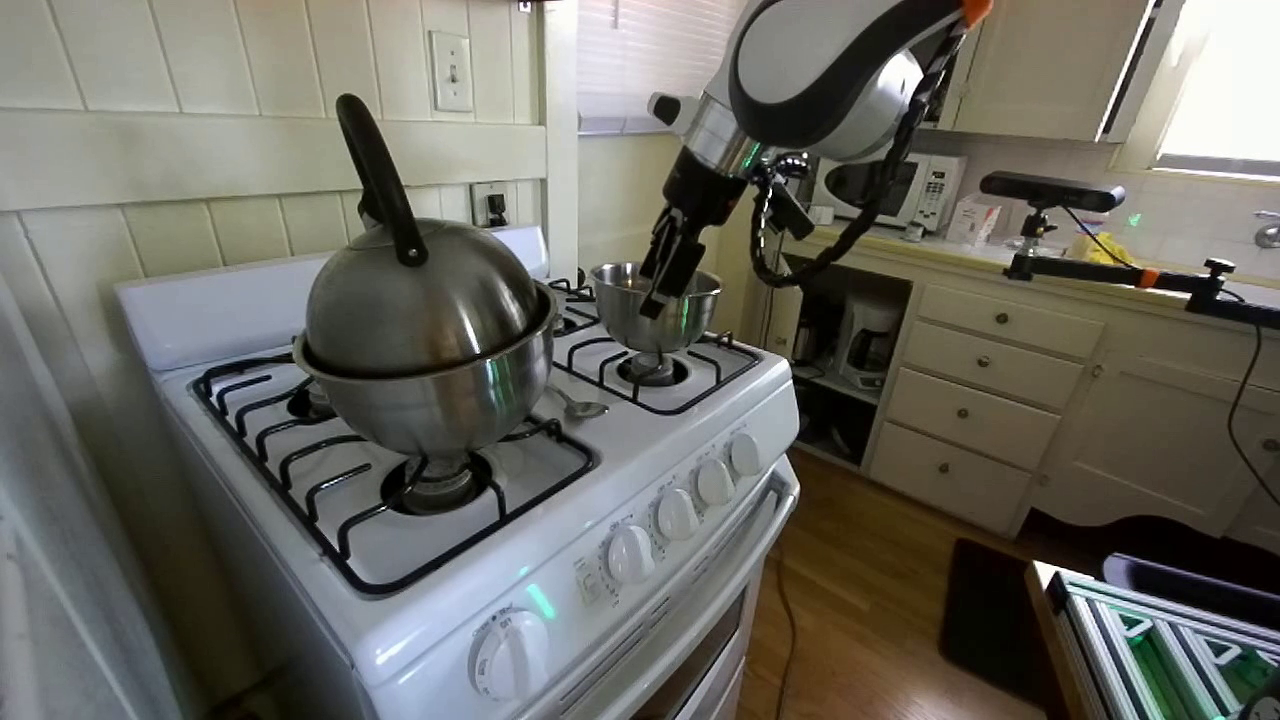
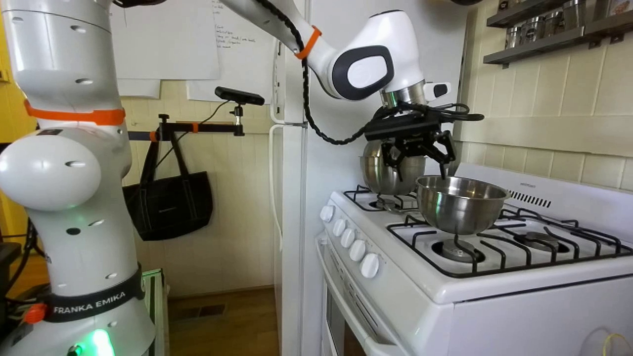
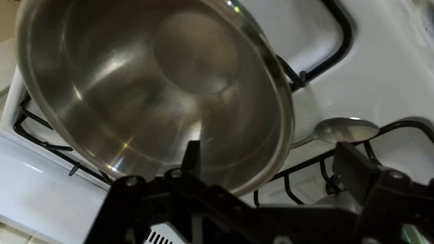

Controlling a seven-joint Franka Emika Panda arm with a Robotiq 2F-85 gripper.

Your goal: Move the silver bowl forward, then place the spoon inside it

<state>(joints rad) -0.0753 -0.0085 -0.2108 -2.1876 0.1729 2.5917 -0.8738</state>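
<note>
My fingers [image 3: 192, 156] are standing wide apart, holding nothing, at the rim of the silver bowl [image 2: 462, 210] on the stove [image 2: 519, 311]; whether they're touching, I'm not seeing. In the wrist view it is hiding the handle end of the spoon [image 3: 346, 130]. Beyond, my base band [image 2: 89, 301] is reading FRANKA EMIKA.

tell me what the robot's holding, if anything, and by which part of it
Nothing is held: in the wrist view the jaws stand open, one over the silver bowl, the other outside it.
</note>
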